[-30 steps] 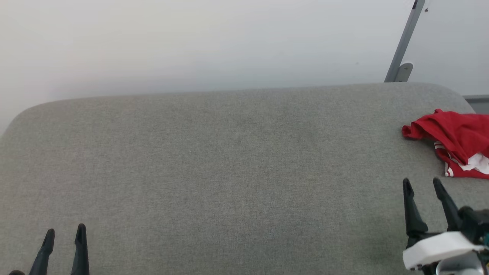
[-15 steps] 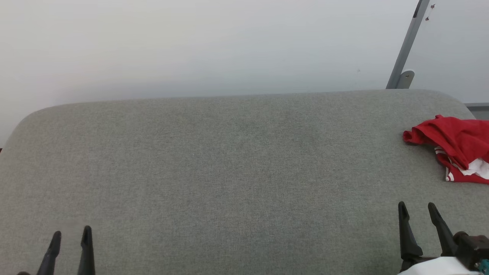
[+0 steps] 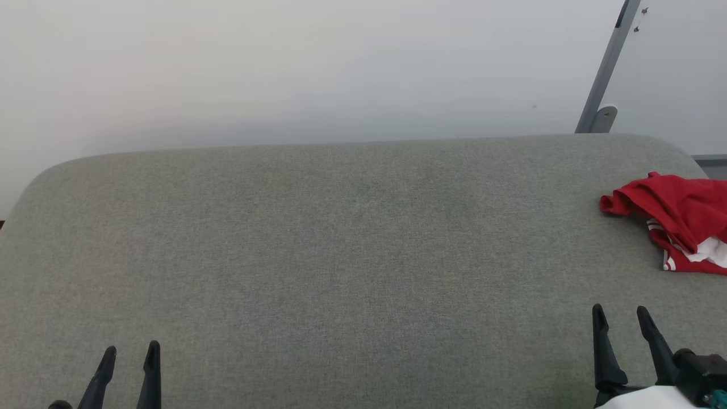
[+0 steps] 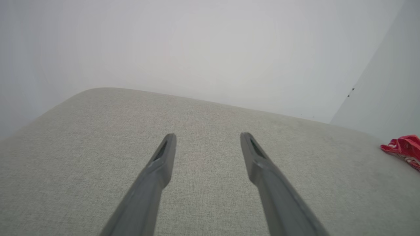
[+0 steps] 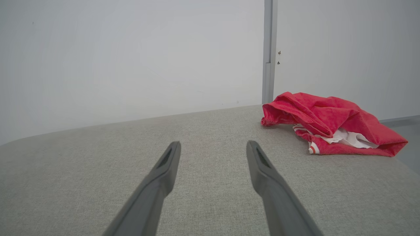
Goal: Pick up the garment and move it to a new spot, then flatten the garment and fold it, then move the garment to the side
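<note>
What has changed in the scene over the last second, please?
The right pincer has drawn back toward the robot, away from the garment. The left pincer has slid slightly toward the robot's right. The head view itself tilted a little too. Nothing was grasped or released: both pincers stay open and empty, and the garment lies crumpled in the same spot on the grey cushion.

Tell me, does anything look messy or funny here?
Yes: the red garment sits scrunched in a heap near the right edge of the grey padded surface, white bits poking out, instead of lying flat. Nothing else stands out.
</note>
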Controlling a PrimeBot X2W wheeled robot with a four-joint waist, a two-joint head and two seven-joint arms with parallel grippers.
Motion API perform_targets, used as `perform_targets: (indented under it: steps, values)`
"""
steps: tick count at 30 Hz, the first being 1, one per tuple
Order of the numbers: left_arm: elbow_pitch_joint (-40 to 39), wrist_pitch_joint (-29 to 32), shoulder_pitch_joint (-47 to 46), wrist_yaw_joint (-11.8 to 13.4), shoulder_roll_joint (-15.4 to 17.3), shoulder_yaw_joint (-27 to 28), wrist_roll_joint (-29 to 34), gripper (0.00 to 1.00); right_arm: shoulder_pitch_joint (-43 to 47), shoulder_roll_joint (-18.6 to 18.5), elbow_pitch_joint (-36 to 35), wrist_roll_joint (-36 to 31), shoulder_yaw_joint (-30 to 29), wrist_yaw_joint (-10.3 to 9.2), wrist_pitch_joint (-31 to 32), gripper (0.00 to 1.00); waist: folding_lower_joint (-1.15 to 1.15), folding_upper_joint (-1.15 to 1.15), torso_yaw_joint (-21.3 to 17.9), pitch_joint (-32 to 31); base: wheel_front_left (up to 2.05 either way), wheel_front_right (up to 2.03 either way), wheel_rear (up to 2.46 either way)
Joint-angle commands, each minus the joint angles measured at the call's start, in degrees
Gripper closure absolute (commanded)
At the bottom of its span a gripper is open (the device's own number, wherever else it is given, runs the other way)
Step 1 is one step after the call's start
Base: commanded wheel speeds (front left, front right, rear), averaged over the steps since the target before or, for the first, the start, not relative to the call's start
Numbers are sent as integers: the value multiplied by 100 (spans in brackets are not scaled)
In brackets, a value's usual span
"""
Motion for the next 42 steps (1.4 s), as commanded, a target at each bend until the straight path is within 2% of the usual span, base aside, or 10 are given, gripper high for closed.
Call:
perform_targets:
  steps: [1,22,23,27,32,34,42]
  values:
    - [23,-26,-96,-19,32,-14,-70,0,73,17,-39,-13,16,-5,-1,0,0,0,-5,1,0,0,0]
    - [166,-26,-273,-19,56,-90,-135,0,52,88,-127,-29,68,-5,46,0,0,0,-14,72,0,0,0]
    - [163,0,-208,0,46,-89,-148,100,73,59,-99,-37,65,0,51,100,0,0,-14,73,0,0,0]
    - [375,36,-162,2,-144,-137,-229,100,114,70,133,51,76,0,94,100,0,0,-15,77,0,0,0]
    - [420,178,-293,2,-222,-95,-667,100,5,73,156,607,56,0,255,100,0,0,-19,87,0,0,0]
    - [462,287,-399,1,-281,-61,-997,100,-57,75,152,1034,62,0,356,100,0,0,-22,96,0,0,0]
    - [536,490,-593,-2,-394,2,-1607,100,-178,79,150,1822,70,-1,546,100,0,0,-28,112,0,0,0]
